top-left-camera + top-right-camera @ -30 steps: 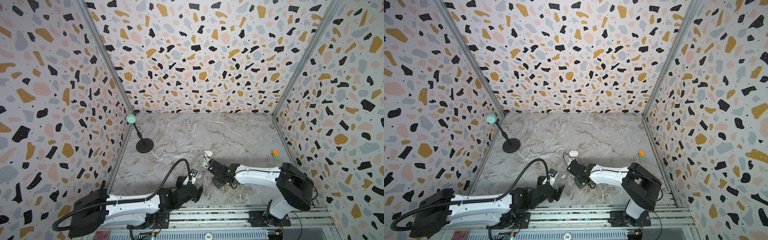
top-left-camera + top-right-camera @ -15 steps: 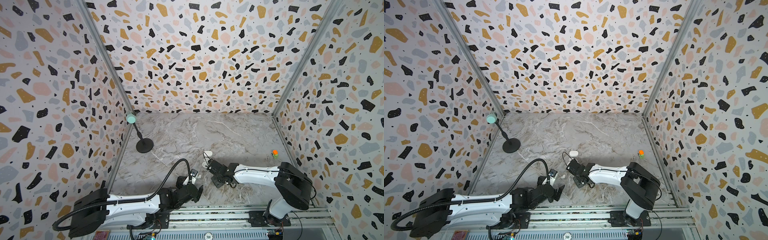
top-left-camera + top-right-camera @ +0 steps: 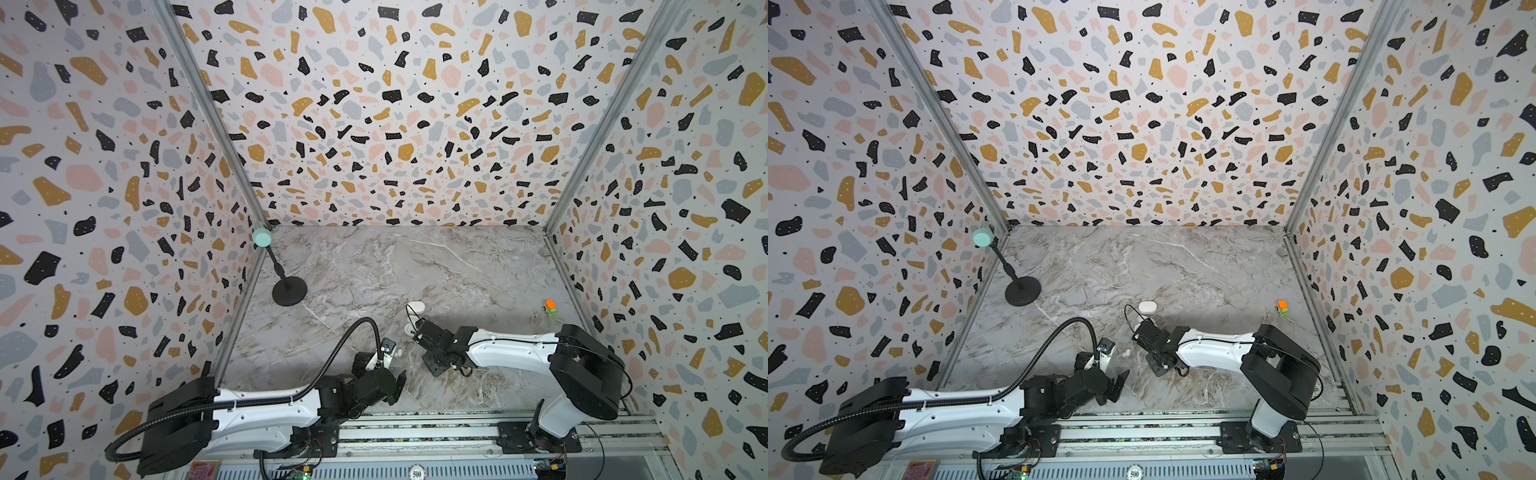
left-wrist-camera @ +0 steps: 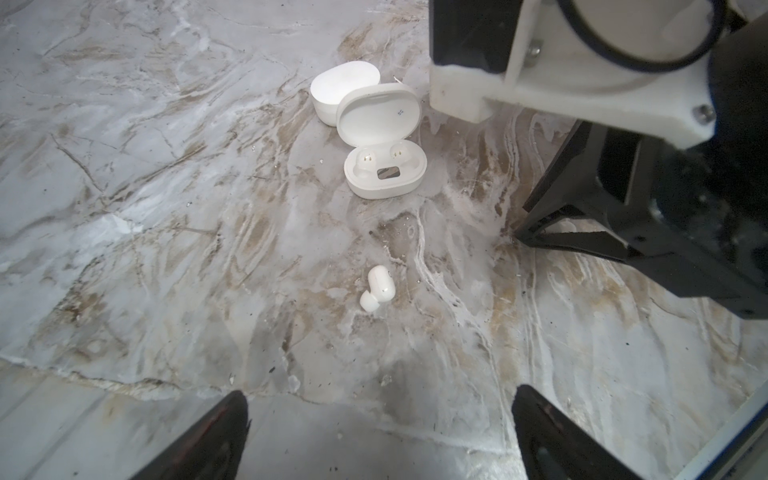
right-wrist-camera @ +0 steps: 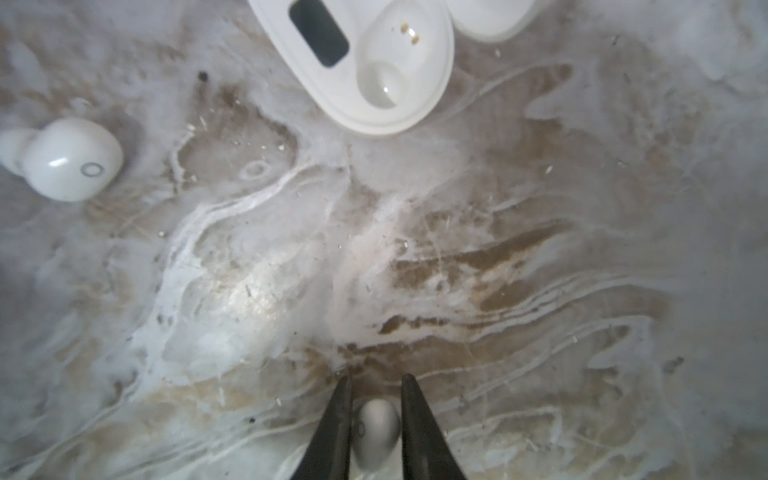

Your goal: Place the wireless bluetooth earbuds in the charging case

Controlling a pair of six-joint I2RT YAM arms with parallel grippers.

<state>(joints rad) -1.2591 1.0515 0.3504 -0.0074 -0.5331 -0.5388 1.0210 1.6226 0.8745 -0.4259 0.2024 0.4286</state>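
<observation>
The right pincer (image 5: 377,380) is closing on the first earbud (image 5: 376,430) between its two dark fingers. The earbud is a tiny, glossy white, rounded pod, and whether it is touching the marble-patterned worktop (image 5: 540,270) cannot be told. Ahead of those fingers and well apart from them, the open charging case (image 5: 365,62) is lying with its lid tipped back. It is showing a smooth oval well with two gold contacts, beside a dark rectangular window. The second earbud (image 5: 70,164) is lying loose on the worktop, apart from both the case and the right pincer. It is white, with a stubby rounded tip and a small ring mark on its face. The left pincer (image 4: 380,392) is standing with its fingers spread wide, and the second earbud is lying between it and the open charging case, touching neither. A closed case (image 4: 343,89), white and oval, is sitting just behind the open lid. A tiny mark on the inside of that lid is too small to read. In both top views a round badge (image 3: 417,473) at the near edge is reading "500".
</observation>
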